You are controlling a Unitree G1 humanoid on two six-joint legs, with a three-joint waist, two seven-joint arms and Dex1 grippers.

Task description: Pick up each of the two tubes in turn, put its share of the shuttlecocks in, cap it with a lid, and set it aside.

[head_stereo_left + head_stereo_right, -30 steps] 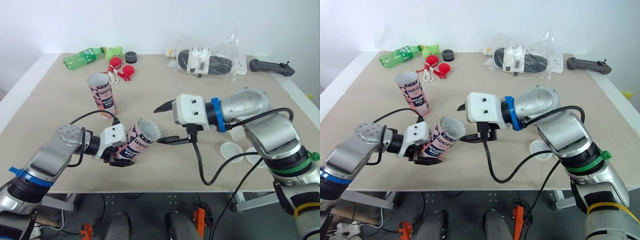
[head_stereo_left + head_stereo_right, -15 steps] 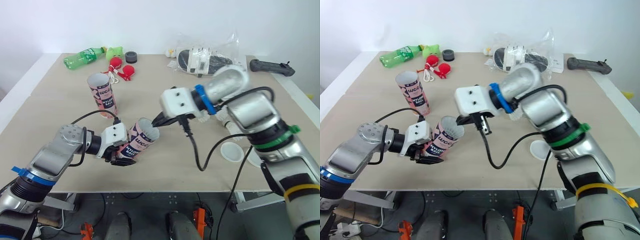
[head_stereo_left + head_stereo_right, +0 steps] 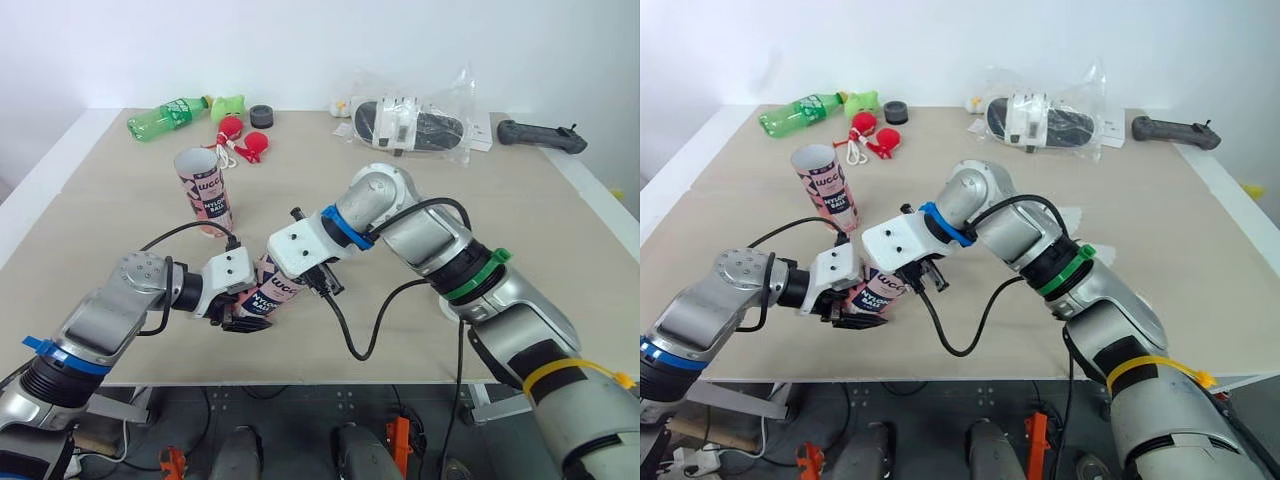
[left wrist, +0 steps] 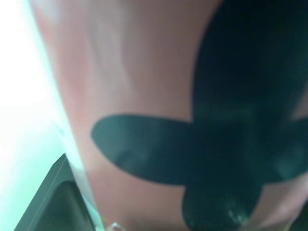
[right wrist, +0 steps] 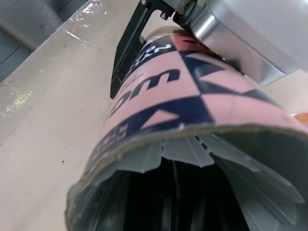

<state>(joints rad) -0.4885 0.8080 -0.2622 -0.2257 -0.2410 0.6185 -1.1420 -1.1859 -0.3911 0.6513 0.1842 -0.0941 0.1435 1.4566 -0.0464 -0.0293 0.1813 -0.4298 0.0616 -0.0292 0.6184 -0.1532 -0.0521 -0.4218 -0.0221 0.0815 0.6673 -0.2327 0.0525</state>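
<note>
Gripping the tilted tube with the left gripper, low near the worktop front. The right gripper is shut at its mouth, by a shuttlecock skirt. Might crush feathers or twist the tube loose by pushing off-axis.

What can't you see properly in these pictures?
- Shuttlecock count in the held tube: right wrist view, darkness beyond the feathers.
- Held tube's print: left wrist view, blurred, too close.
- Inside of the standing tube: left eye view, its own wall hides it.
</note>
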